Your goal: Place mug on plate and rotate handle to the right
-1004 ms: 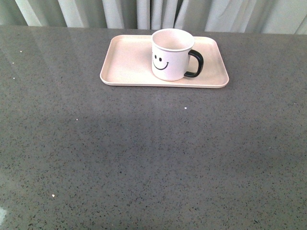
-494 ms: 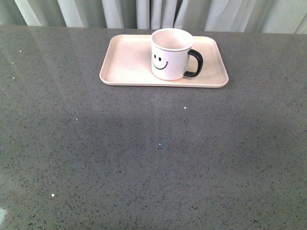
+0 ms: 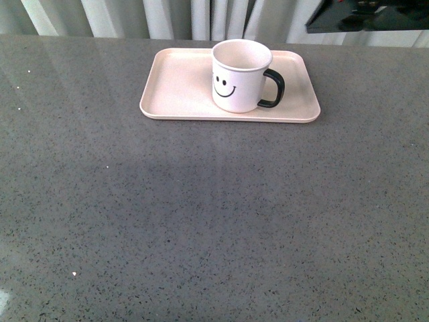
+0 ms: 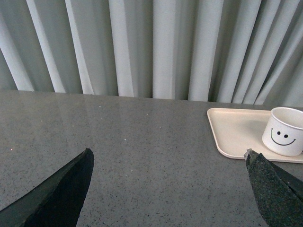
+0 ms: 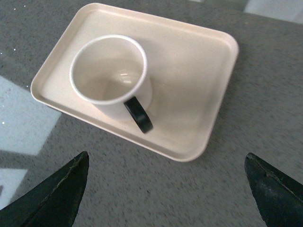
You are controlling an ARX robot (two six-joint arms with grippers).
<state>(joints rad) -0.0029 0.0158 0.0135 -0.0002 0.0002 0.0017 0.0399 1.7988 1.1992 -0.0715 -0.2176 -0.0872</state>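
Observation:
The cream-white mug (image 3: 238, 75) with a black smiley face stands upright on the pale pink plate (image 3: 181, 90) at the back of the table. Its black handle (image 3: 273, 88) points right. The mug (image 4: 284, 137) and plate (image 4: 232, 132) also show in the left wrist view, away from my open, empty left gripper (image 4: 168, 163). In the right wrist view the mug (image 5: 111, 75), its handle (image 5: 138, 116) and the plate (image 5: 199, 71) lie below my right gripper (image 5: 165, 163), which is open and empty above the table beside the plate. Neither gripper touches anything.
The grey speckled tabletop (image 3: 214, 221) spreads in front of the plate. Pale curtains (image 3: 167, 17) hang behind the table's far edge. A dark part of an arm (image 3: 365, 17) shows at the top right of the front view.
A dark part of an arm has come into the top right of the front view. The mug and plate have not moved.

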